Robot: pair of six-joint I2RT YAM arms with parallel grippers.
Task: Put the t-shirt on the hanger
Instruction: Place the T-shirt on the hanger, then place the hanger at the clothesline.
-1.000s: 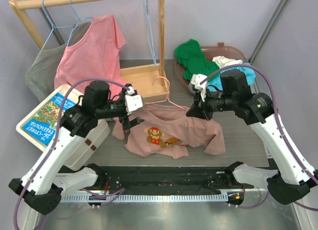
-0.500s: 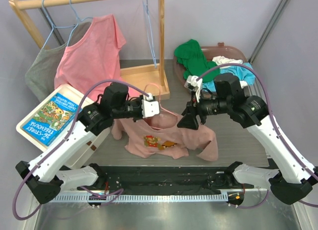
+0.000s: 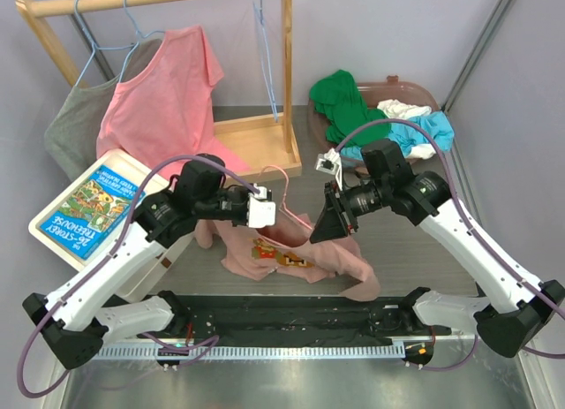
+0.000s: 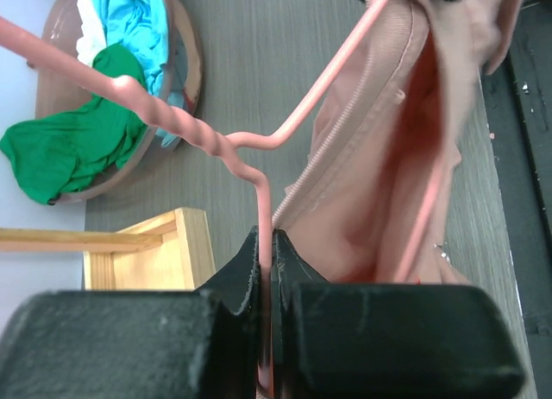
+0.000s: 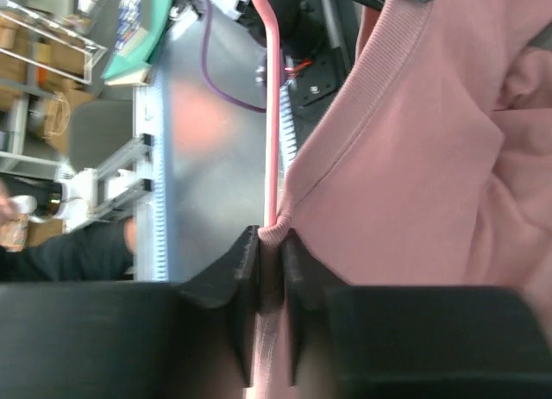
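Observation:
The mauve-pink t-shirt with the pixel figure hangs bunched between both arms, its hem on the table. The thin salmon hanger is lifted, with one shoulder inside the neck opening. My left gripper is shut on the hanger wire just below the twisted neck, seen at the jaws in the left wrist view. My right gripper is shut on the ribbed collar of the t-shirt, pinching it at the tips next to the hanger's arm.
A wooden rack stands at the back left with a coral shirt, a grey shirt and light blue hangers. A brown basket of green and blue clothes sits back right. A box with a book is at the left.
The left gripper closed on the hanger. The right gripper let go, then closed again on the collar. The shirt bunched toward the middle.

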